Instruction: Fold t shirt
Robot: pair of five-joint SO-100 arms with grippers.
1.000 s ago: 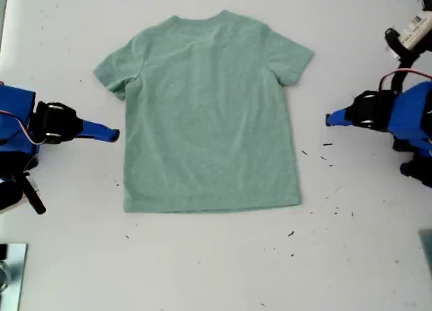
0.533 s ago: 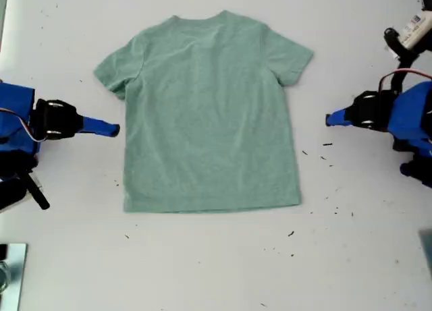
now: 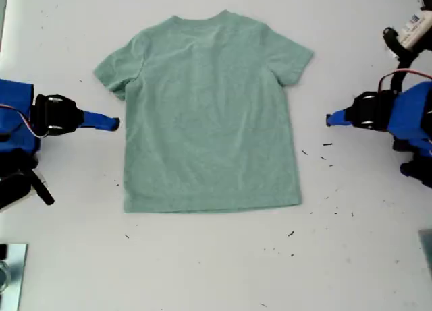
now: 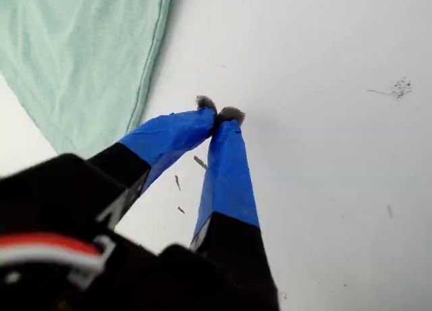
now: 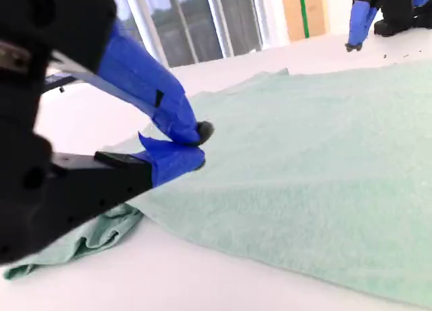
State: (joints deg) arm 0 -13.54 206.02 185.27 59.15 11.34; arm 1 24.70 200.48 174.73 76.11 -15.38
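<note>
The pale sage-green t shirt point(image 3: 209, 115) lies flat and spread on the white table point(image 3: 216, 270), neck toward the far edge. My second gripper point(image 3: 115, 124) is at the exterior view's left, shut, its tips just beside the shirt's side seam below a sleeve. The second wrist view shows those blue tips point(image 5: 199, 148) closed at the shirt's edge point(image 5: 304, 169), with nothing seen between them. My first gripper point(image 3: 329, 119) is at the exterior view's right, shut and empty, a short gap from the shirt. Its tips point(image 4: 219, 112) touch over bare table, with the shirt point(image 4: 81, 54) off to one side.
Small dark specks point(image 3: 327, 144) dot the table near my first arm. A metal object point(image 3: 10, 270) sits at the exterior view's lower left corner. Cables and a white part point(image 3: 412, 31) stand at its upper right.
My second gripper has shifted slightly toward the far side of the table, along the shirt's edge. My first arm and the shirt have not moved.
</note>
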